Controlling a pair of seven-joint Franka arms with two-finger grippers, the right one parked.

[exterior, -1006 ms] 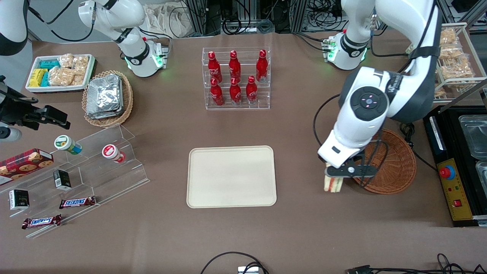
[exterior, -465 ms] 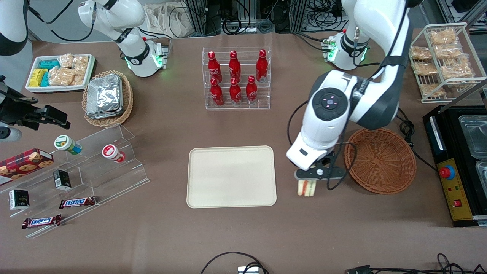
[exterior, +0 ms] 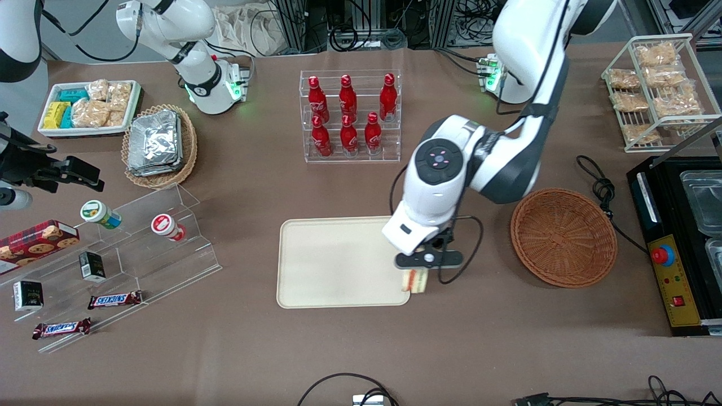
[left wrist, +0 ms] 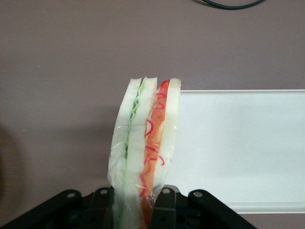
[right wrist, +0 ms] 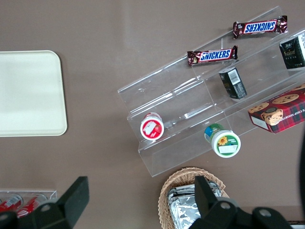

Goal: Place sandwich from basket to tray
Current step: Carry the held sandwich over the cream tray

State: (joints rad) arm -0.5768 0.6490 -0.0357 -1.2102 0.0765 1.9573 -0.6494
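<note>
- The gripper (exterior: 416, 275) covers the sandwich's (left wrist: 143, 152) held end; its fingers sit mostly out of frame.
- The tray (left wrist: 248, 143) is cut off by the wrist picture's edge.
- The arm hides one tray corner in the front view.

You are looking at a bench (exterior: 225, 349) covered in matte brown, lying under soft, even light. Farther from the front camera, black cables (exterior: 345, 37) are tangling around metal framing. Nearest the camera, a cable loop (exterior: 341, 375) is resting at the bench's edge.
</note>
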